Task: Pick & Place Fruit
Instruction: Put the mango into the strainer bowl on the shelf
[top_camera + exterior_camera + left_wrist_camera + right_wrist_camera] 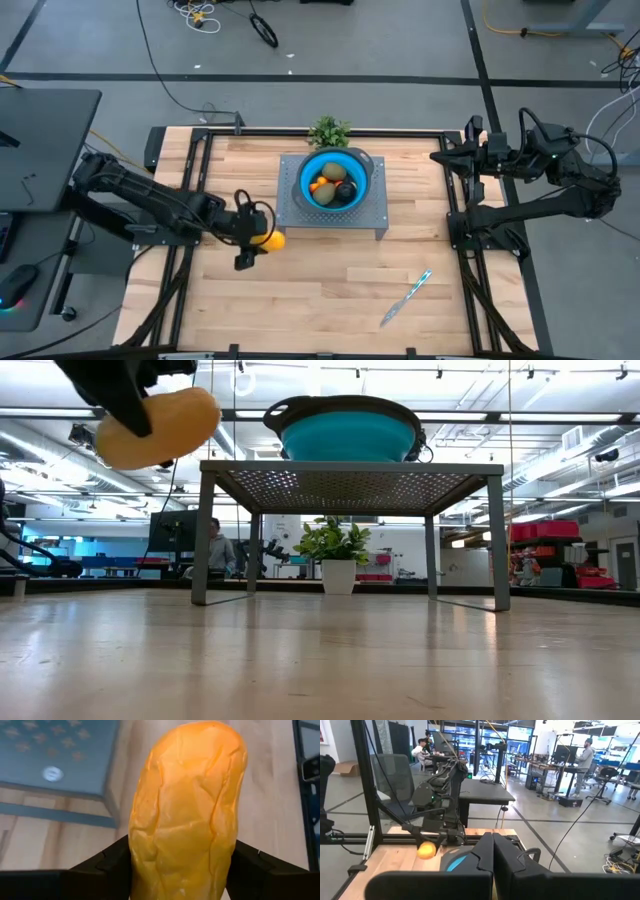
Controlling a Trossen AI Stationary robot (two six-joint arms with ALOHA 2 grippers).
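Observation:
My left gripper (262,243) is shut on a yellow-orange oblong fruit (187,810), held in the air left of the grey perforated stand (372,218). The fruit (160,425) shows high above the wooden table in the low view. On the stand sits a blue bowl (311,172) holding several fruit pieces: small orange ones, two olive-brown ovals and a near-black round one (345,192). My right gripper (492,851) is shut and empty, raised level at the table's right edge, pointing toward the left arm. My left gripper pinches the oblong fruit's two long sides (137,855) between its two fingers (107,865). The fingers lie across the fruit near one end, and the other end sticks out past them. The gripper slants downward and the fruit is lifted clear of the table.
A silver knife with a light-blue handle (407,297) lies on the table's near right part. A green leafy sprig (328,130) stands behind the bowl at the far edge. People and desks show in the room beyond the table.

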